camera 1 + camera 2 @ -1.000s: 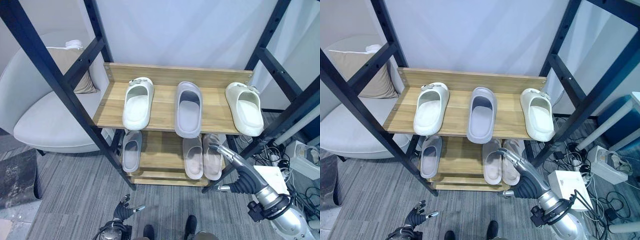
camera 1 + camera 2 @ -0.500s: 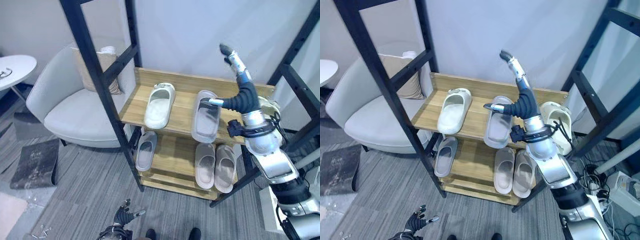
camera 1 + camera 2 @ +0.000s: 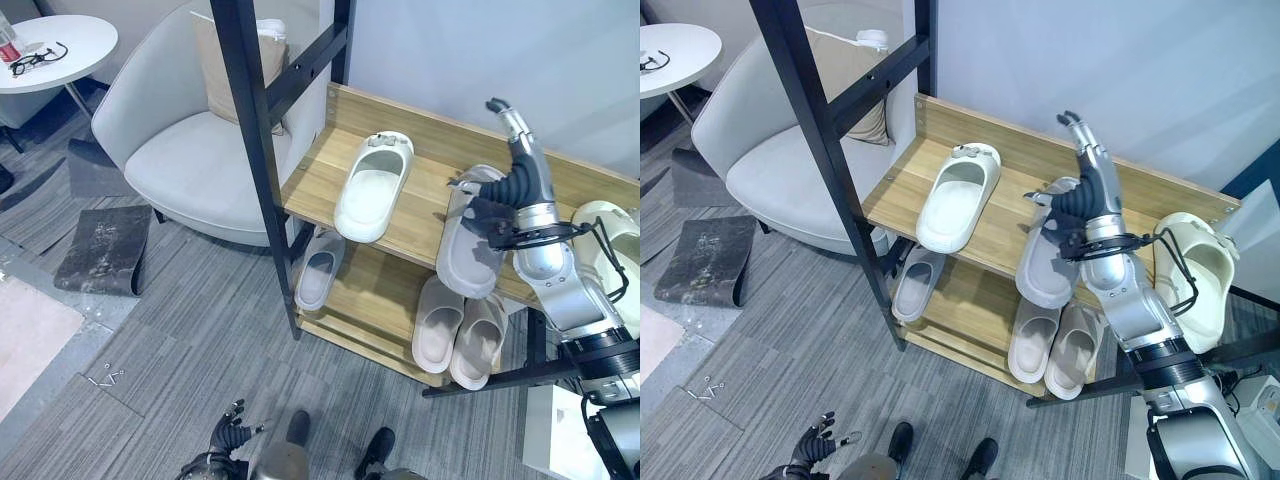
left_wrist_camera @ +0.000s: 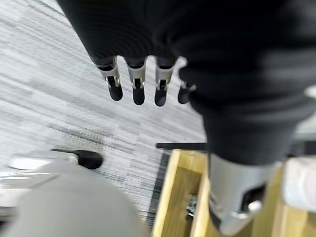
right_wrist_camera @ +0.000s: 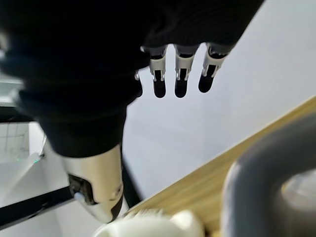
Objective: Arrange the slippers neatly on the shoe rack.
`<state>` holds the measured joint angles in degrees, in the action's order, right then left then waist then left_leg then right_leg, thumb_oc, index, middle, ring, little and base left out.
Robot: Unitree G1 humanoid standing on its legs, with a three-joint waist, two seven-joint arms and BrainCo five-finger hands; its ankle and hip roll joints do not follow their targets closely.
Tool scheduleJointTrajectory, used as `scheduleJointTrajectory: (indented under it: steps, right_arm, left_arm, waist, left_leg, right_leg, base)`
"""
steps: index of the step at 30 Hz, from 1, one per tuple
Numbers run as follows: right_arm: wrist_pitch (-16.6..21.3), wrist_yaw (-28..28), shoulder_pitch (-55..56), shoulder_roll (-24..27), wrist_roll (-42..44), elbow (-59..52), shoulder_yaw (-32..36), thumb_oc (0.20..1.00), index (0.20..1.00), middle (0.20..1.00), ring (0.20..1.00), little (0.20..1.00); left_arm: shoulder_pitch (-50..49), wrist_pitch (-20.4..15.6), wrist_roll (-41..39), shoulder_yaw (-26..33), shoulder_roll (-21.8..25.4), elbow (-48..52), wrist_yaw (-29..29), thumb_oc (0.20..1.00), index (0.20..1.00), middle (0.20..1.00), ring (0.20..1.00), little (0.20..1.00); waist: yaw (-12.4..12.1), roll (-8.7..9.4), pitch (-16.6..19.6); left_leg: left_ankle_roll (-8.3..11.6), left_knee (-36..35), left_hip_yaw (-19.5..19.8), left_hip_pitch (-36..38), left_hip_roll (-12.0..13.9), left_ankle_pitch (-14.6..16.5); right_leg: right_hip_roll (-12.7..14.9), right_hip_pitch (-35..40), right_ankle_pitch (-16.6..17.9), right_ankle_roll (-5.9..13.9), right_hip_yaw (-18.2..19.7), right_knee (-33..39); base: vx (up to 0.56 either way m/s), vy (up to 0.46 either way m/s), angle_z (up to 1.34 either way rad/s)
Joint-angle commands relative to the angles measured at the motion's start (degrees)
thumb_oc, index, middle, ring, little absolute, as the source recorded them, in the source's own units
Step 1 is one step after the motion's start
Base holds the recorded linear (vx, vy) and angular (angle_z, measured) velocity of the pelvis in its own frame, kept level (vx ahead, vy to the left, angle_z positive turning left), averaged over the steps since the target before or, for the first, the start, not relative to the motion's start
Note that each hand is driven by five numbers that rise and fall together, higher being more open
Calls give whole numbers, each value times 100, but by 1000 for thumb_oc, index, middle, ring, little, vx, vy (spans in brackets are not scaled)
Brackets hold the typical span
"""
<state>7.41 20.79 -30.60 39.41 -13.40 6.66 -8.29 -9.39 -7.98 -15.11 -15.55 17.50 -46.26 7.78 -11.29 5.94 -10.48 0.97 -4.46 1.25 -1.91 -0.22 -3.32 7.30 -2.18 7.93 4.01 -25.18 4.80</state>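
On the wooden shoe rack's top shelf (image 3: 420,215) lie a white slipper (image 3: 372,188), a grey slipper (image 3: 470,238) and a cream slipper (image 3: 1190,268) at the far right. The lower shelf holds a small grey slipper (image 3: 320,272) and a beige pair (image 3: 440,322) side by side. My right hand (image 3: 518,180) hovers over the far end of the grey slipper, fingers straight and pointing up, thumb close to the slipper's rim; contact is unclear. The right wrist view has the grey slipper (image 5: 271,190) just below the fingers. My left hand (image 3: 228,436) hangs low over the carpet, fingers relaxed.
A black frame post (image 3: 255,130) stands in front of the rack's left end, with a second black bar behind it. A grey armchair (image 3: 185,150) with a cushion sits left of the rack, a round white table (image 3: 60,40) beyond it. A dark mat (image 3: 105,250) lies on the carpet.
The camera has swung, shifting the whole picture. My right hand rose from beside the lower shelf to above the grey slipper on the top shelf. The slippers keep their places.
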Motion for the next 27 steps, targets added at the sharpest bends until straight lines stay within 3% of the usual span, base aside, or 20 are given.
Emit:
scheduleJointTrajectory:
  steps: [1,11,27]
  right_arm:
    - [238,100,-51,329,128,-135,235,1000,1000,1000,1000,1000]
    - [327,-211,705,408,246,-278,522,1000,1000,1000,1000,1000]
    - [351,-608,1621,-36,247,-538,609,1000,1000,1000,1000,1000]
  left_arm:
    - [312,-161,47,-146,-65,-135,-88,1000,1000,1000,1000,1000]
    - [319,-155,96,-154,-119,0,-161,1000,1000,1000,1000,1000]
    - [250,-150,153,-16,-231,-143,-170,1000,1000,1000,1000,1000]
  waist:
    - [-45,32,121]
    - [107,-26,187]
    - [205,-94,196]
  left_leg:
    - [95,89,52,14,55,284]
    - [108,12,-28,152,78,296]
    - [119,-17,21,180,54,284]
  right_leg:
    - [106,774,-759,470,42,-96]
    - [105,819,-759,474,87,-81]
    - [114,858,-738,485,33,-52]
  base:
    - [49,51,5]
    - [1,4,-3]
    - [-6,3,0]
